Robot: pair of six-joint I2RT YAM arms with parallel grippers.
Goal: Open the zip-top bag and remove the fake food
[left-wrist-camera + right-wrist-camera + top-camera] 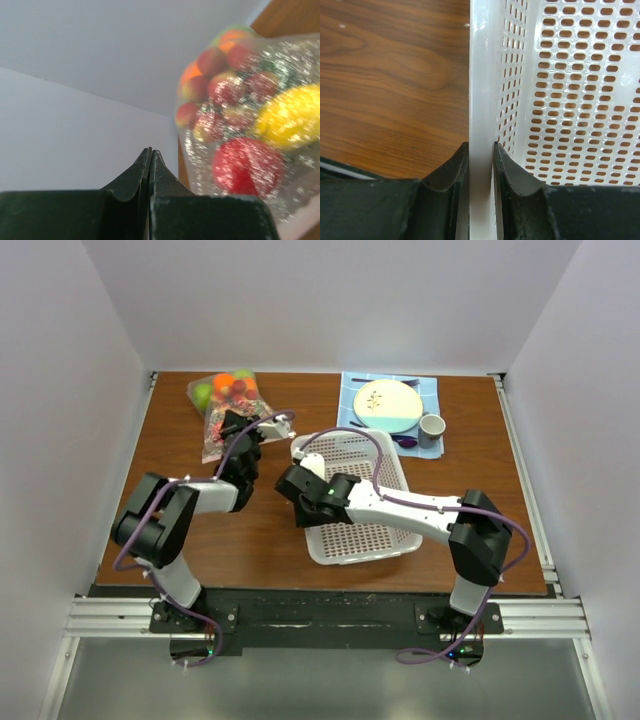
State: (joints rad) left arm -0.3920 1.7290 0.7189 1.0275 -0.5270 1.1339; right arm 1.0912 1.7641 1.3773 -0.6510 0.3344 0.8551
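Pressing the left gripper [150,152] fully together, tips well above the zip-top bag [222,408]. Lying at the far left of the wooden table [260,530], with the fake food [225,388] inside: green, orange, yellow and red fruits behind crinkled clear plastic. Clamping the left rim of the white perforated basket [480,75] with the right gripper [481,150], one finger outside the wall, one inside.
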